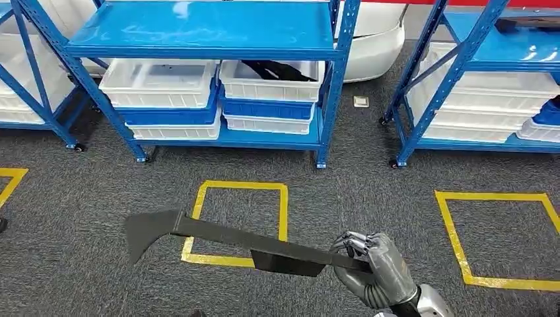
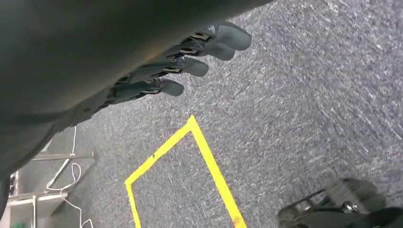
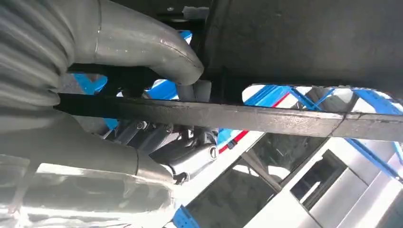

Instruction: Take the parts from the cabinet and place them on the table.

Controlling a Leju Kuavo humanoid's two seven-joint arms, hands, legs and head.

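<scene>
My right hand (image 1: pixel 376 267) grips one end of a long dark grey part (image 1: pixel 218 236) that stretches to the left over the carpet and ends in a broad flared tip. In the right wrist view the same part (image 3: pixel 266 118) runs as a dark bar past my right hand (image 3: pixel 142 57), the thumb curled over it. My left hand (image 2: pixel 185 61) hangs above the floor with its fingers apart and nothing in them. The blue cabinet (image 1: pixel 198 30) stands ahead. Another dark part (image 1: pixel 277 69) lies in a white bin (image 1: pixel 271 86) on its lower shelf.
White and blue bins (image 1: pixel 158 89) are stacked on the cabinet's bottom shelf. A second blue rack (image 1: pixel 489 59) with white bins stands at the right. Yellow tape squares (image 1: pixel 238 221) (image 1: pixel 502 238) mark the grey carpet. A white rounded object (image 1: pixel 373 39) sits behind the cabinet.
</scene>
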